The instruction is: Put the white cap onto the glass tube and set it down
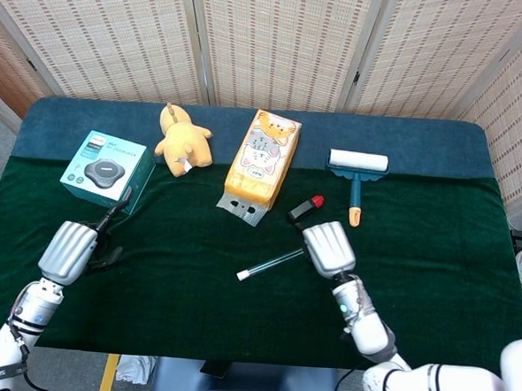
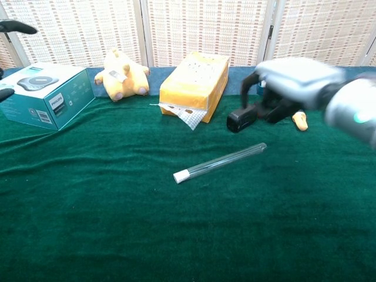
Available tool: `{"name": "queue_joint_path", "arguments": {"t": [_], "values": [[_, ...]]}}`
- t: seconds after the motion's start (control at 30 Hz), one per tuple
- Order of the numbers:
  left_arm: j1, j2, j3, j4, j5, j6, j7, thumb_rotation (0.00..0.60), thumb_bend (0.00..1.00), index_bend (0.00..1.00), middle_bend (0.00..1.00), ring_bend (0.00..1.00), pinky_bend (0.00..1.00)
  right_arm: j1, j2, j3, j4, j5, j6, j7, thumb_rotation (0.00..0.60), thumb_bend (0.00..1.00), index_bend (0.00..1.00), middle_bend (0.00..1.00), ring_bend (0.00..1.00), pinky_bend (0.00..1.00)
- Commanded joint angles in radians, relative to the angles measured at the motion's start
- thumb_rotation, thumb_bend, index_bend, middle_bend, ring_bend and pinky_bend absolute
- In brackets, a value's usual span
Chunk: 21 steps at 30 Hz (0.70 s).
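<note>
The glass tube (image 1: 273, 263) (image 2: 222, 159) lies flat on the green cloth (image 1: 184, 297), its white cap (image 1: 242, 275) (image 2: 180, 175) fitted on the near-left end. My right hand (image 1: 329, 248) (image 2: 292, 88) is raised above and to the right of the tube's far end, blurred in the chest view, holding nothing and not touching the tube. My left hand (image 1: 70, 248) hovers at the left of the table, fingers apart and empty. The chest view shows only its fingertips (image 2: 13, 26) at the left edge.
Along the back stand a teal box (image 1: 107, 170) (image 2: 44, 94), a yellow plush toy (image 1: 184, 142) (image 2: 122, 73), a yellow packet (image 1: 261, 164) (image 2: 194, 82) and a lint roller (image 1: 358, 166). A black and red lipstick (image 1: 304, 208) (image 2: 241, 119) lies just beyond the tube.
</note>
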Motion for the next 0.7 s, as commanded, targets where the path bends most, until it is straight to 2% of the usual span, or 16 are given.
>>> {"name": "queue_joint_path", "arguments": {"t": [0.03,0.07,0.13,0.17,0.23,0.33,0.37,0.43,0.53,0.7], "values": [[0.039,0.017,-0.011,0.033,-0.08,0.001,0.028,0.6,0.45,0.13,0.67,0.51,0.48,-0.107,0.153,-0.03,-0.1,-0.093,0.099,0.099,0.6,0.68,0.44,0.82,0.9,0.98],[0.048,0.016,-0.013,0.042,-0.095,0.006,0.036,0.6,0.45,0.14,0.64,0.47,0.44,-0.127,0.176,-0.038,-0.111,-0.103,0.112,0.117,0.6,0.68,0.44,0.78,0.86,0.95],[0.068,0.013,-0.018,0.058,-0.127,0.019,0.049,0.6,0.45,0.16,0.57,0.4,0.36,-0.167,0.228,-0.063,-0.128,-0.122,0.126,0.155,0.6,0.68,0.4,0.58,0.68,0.76],[0.076,0.011,-0.02,0.064,-0.137,0.025,0.049,0.6,0.45,0.16,0.53,0.36,0.32,-0.183,0.249,-0.072,-0.134,-0.126,0.129,0.169,0.6,0.68,0.37,0.51,0.6,0.68],[0.096,0.009,-0.021,0.074,-0.153,0.04,0.034,0.6,0.44,0.16,0.48,0.31,0.27,-0.216,0.301,-0.1,-0.148,-0.144,0.121,0.214,0.6,0.68,0.25,0.31,0.36,0.45],[0.129,0.002,-0.015,0.085,-0.151,0.075,0.016,0.6,0.44,0.16,0.43,0.26,0.24,-0.265,0.37,-0.132,-0.16,-0.168,0.115,0.303,0.6,0.68,0.05,0.11,0.11,0.22],[0.14,-0.002,-0.01,0.088,-0.142,0.091,0.016,0.6,0.44,0.16,0.42,0.25,0.23,-0.281,0.388,-0.141,-0.158,-0.177,0.117,0.325,0.6,0.68,0.01,0.07,0.06,0.16],[0.168,-0.015,-0.002,0.093,-0.128,0.136,0.025,0.6,0.44,0.16,0.41,0.24,0.2,-0.321,0.416,-0.158,-0.15,-0.196,0.14,0.363,0.6,0.68,0.0,0.04,0.0,0.08],[0.205,-0.022,0.006,0.086,-0.121,0.183,0.04,0.6,0.44,0.15,0.4,0.23,0.17,-0.379,0.439,-0.183,-0.135,-0.233,0.18,0.407,0.6,0.68,0.0,0.03,0.0,0.02],[0.251,-0.017,0.031,0.043,-0.087,0.238,0.086,0.6,0.44,0.15,0.38,0.21,0.14,-0.463,0.466,-0.187,-0.126,-0.262,0.257,0.486,0.6,0.68,0.0,0.02,0.0,0.0]]}}
